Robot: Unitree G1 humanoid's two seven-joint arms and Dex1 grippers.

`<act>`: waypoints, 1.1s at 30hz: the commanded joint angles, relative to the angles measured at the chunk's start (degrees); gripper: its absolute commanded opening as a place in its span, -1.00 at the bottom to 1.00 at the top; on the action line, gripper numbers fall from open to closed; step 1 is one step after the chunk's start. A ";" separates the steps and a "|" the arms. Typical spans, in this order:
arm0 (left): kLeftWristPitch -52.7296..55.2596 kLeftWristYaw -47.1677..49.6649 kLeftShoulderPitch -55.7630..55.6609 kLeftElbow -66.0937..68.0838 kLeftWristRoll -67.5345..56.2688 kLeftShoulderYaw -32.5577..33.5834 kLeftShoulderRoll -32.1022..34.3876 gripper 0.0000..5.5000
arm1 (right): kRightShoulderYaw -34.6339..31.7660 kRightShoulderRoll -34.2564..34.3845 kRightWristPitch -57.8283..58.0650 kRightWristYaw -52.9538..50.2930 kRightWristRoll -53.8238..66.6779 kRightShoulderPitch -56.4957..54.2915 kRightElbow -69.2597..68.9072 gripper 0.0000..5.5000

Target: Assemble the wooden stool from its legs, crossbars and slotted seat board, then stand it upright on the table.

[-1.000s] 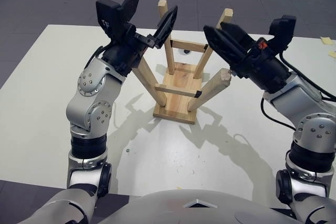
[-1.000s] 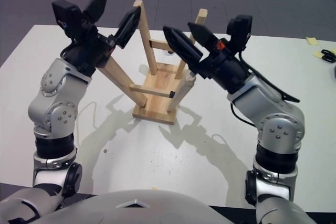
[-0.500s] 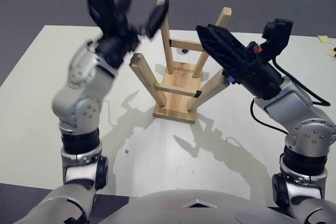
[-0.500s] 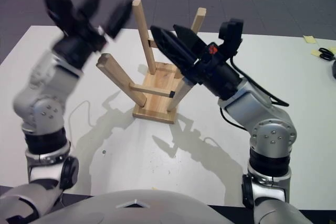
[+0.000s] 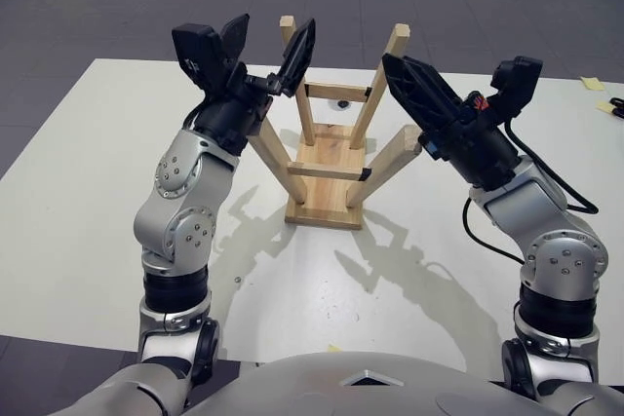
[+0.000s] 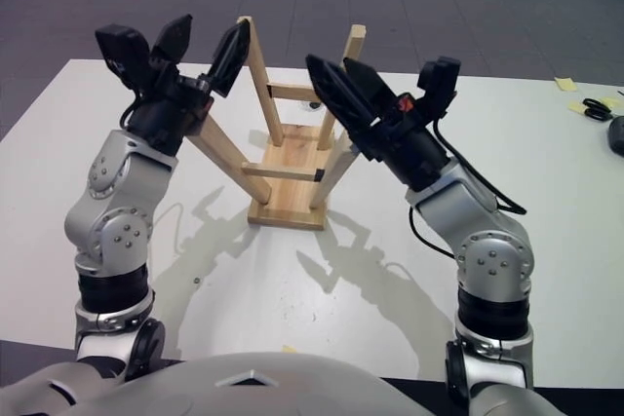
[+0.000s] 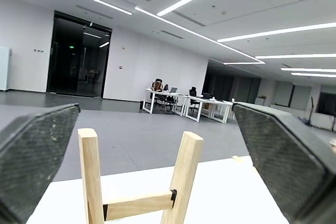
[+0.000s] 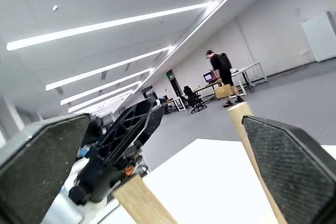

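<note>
The stool (image 5: 327,171) is resting inverted near the middle of the table (image 5: 78,172), with its seat board (image 5: 327,204) lying flat and its four legs pointing up. The left gripper (image 5: 268,46) is hovering with fingers spread by the near-left leg (image 5: 268,151). The right gripper (image 6: 336,80) is hovering equally spread by the near-right leg (image 5: 390,161), and neither is holding anything. If one gripper is closing off-centre or lifting ahead of the other during the flip, the splayed legs are likely levering out of their joints, or the stool is twisting and toppling sideways.
</note>
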 commanded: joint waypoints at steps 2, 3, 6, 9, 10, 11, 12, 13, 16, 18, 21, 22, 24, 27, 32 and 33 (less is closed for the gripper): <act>1.66 6.18 -8.04 -0.04 -3.69 6.71 -1.68 0.96 | -5.71 1.92 -3.16 -6.83 7.38 -7.54 1.09 0.96; 1.64 7.28 -8.47 -0.98 -3.07 8.30 -0.65 0.96 | -6.50 1.76 -3.37 -7.39 6.99 -6.73 1.16 0.96; 1.67 8.47 -3.59 -2.75 1.58 11.16 3.45 0.96 | -7.91 1.30 -3.94 -8.24 1.66 0.08 1.33 0.96; 3.22 8.88 6.79 -4.18 6.89 12.47 6.90 0.96 | -7.06 1.29 -5.65 -8.96 -10.43 8.88 1.85 0.96; 4.30 8.17 11.57 -4.96 9.16 11.51 8.77 0.96 | -6.46 1.26 -6.38 -9.38 -15.38 12.44 1.70 0.96; 4.49 7.23 16.06 -5.80 11.82 10.44 10.53 0.96 | -6.44 1.59 -6.91 -10.58 -19.39 15.55 1.75 0.96; 4.69 6.47 20.29 -6.74 14.20 9.48 12.00 0.96 | -6.62 2.04 -7.63 -11.47 -23.21 18.45 1.70 0.96; 4.80 5.95 23.55 -7.78 15.28 9.19 12.34 0.96 | -6.92 2.64 -8.10 -12.85 -26.29 20.78 1.38 0.96; 5.02 5.35 30.67 -11.65 17.28 7.62 11.73 0.96 | -6.21 3.29 -7.93 -15.75 -34.50 27.57 -1.30 0.96; 5.09 4.86 33.50 -13.50 17.63 6.11 10.85 0.96 | -5.08 3.73 -6.94 -16.73 -38.03 31.33 -4.08 0.96; 6.10 2.98 34.21 -15.35 17.16 1.55 9.97 0.96 | 1.14 3.04 -5.32 -14.37 -41.83 32.08 -10.25 0.96; 6.71 2.05 33.09 -16.17 16.61 0.12 10.07 0.96 | 3.79 2.51 -4.81 -12.42 -42.24 30.45 -12.30 0.96; 8.28 -0.52 30.81 -17.96 14.51 -1.89 10.49 0.96 | 7.10 1.24 -4.15 -8.70 -42.95 27.28 -14.62 0.96; 10.99 -7.17 28.04 -21.48 11.57 -6.36 13.79 0.96 | 9.25 -0.89 -4.34 -2.26 -43.90 23.79 -15.31 0.96; 14.46 -9.72 30.67 -21.85 11.24 -8.45 16.88 0.96 | 6.69 -0.54 -4.24 -1.74 -44.41 22.36 -13.07 0.96; 14.76 -9.85 31.64 -20.98 12.17 -8.41 17.76 0.96 | 6.27 -0.57 -4.20 -1.63 -44.57 22.34 -12.74 0.96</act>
